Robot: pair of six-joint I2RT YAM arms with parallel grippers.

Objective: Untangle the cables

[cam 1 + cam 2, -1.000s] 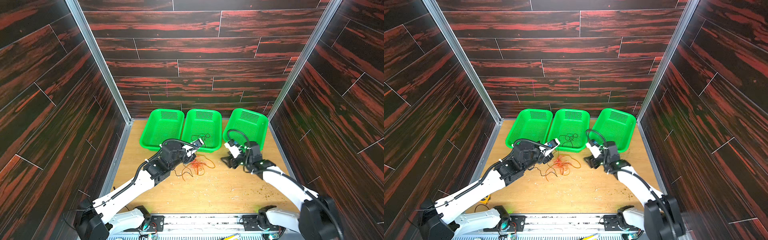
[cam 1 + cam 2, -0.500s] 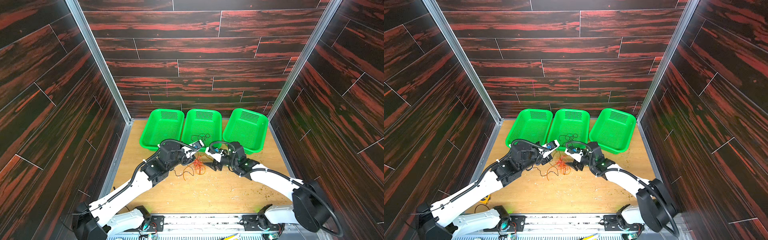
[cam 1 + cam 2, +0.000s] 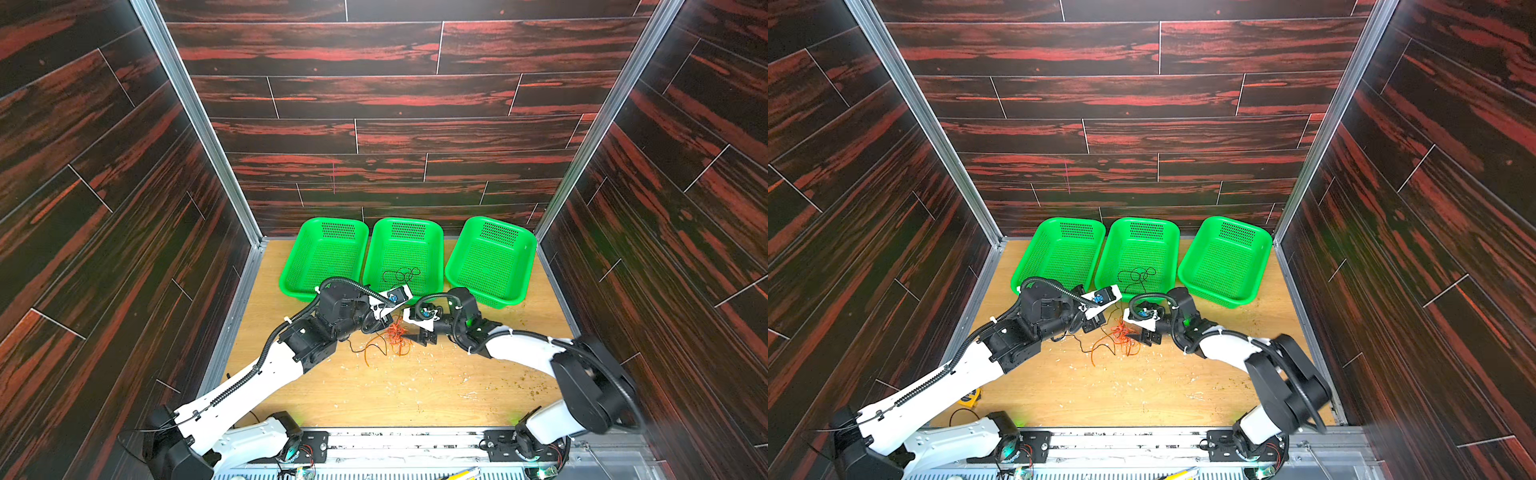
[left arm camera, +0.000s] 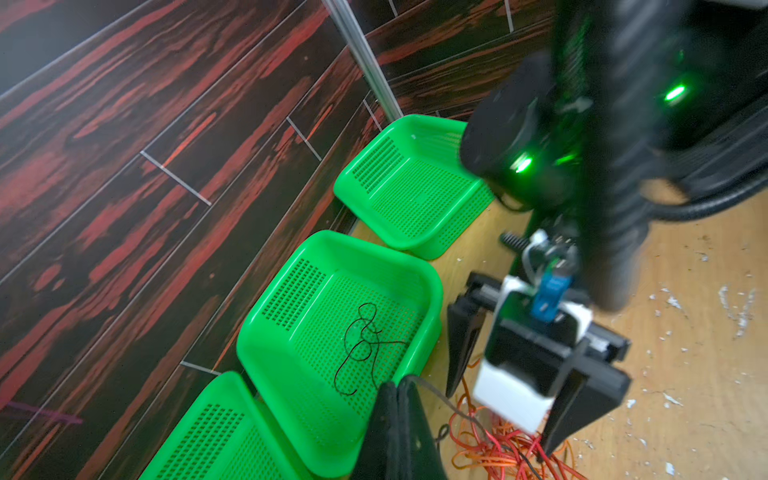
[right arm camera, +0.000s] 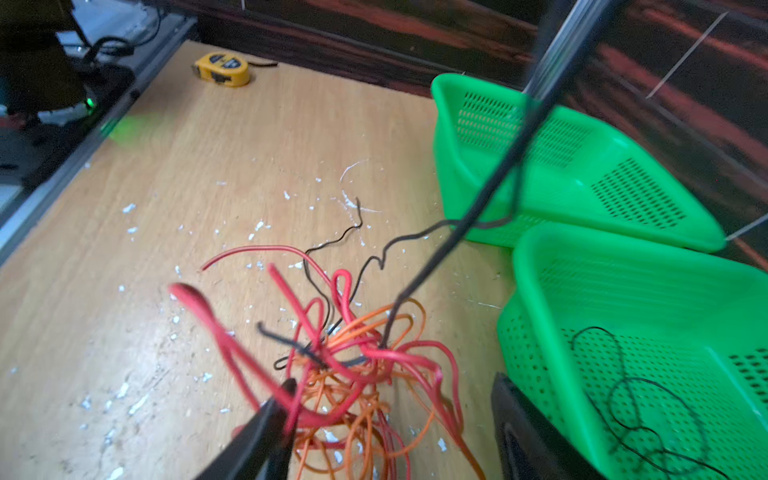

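Observation:
A tangle of red and orange cables (image 3: 395, 337) (image 3: 1121, 337) lies on the wooden table in front of the middle basket. In the right wrist view the red cable (image 5: 216, 324) loops over the orange cable (image 5: 361, 436). My left gripper (image 3: 385, 321) (image 4: 397, 384) hangs just left of the tangle, shut on a thin black cable (image 5: 469, 224) that runs taut into it. From the right, my right gripper (image 3: 426, 337) (image 5: 392, 386) stands open, low over the table, with its fingers on either side of the tangle. A separate black cable (image 3: 401, 275) (image 4: 361, 345) lies curled inside the middle basket.
Three green mesh baskets stand along the back wall: left (image 3: 309, 266), middle (image 3: 409, 245), right (image 3: 490, 262). A yellow tape measure (image 5: 222, 68) (image 3: 969, 397) lies near the front left edge. White flecks litter the table. Dark panel walls close in both sides.
My right arm has swung left from in front of the right basket to the tangle, its jaws widening a little. The left gripper has stayed shut and almost still.

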